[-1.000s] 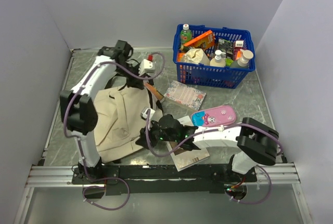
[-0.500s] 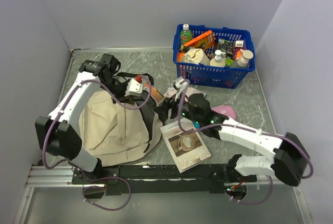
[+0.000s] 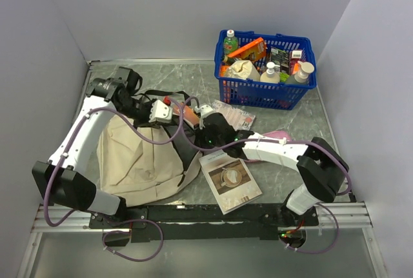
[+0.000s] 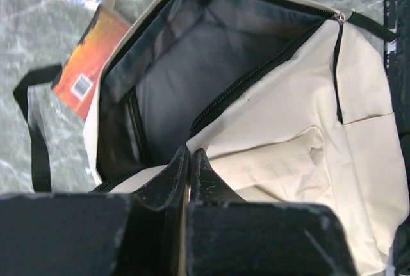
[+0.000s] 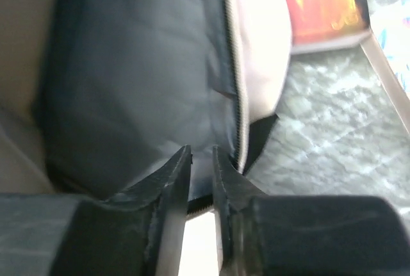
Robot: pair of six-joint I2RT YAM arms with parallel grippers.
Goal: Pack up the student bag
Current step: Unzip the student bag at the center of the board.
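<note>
The student bag [image 3: 139, 155], beige with black straps, lies at the left of the table with its mouth turned toward the back right. My left gripper [image 3: 170, 115] is at the mouth. In the left wrist view it [image 4: 188, 155] is shut on the beige zip edge [image 4: 256, 129], and the dark lining [image 4: 192, 64] gapes open ahead of it. My right gripper [image 3: 192, 128] is at the mouth's right side. In the right wrist view it [image 5: 202, 154] is closing on the rim by the zipper [image 5: 234, 64], with the lining [image 5: 128, 64] in front.
A blue basket [image 3: 266, 94] full of bottles and packs stands at the back right. A book [image 3: 230, 180] lies near the front. An orange book [image 3: 191, 111] lies beside the bag's mouth, next to a floral notebook [image 3: 237, 117]. A pink pencil case [image 3: 281, 136] shows behind the right arm.
My right gripper left the bag's lower edge, swung back and began closing on the mouth's right rim. My left gripper pulled its edge leftward. The bag's mouth has opened wider.
</note>
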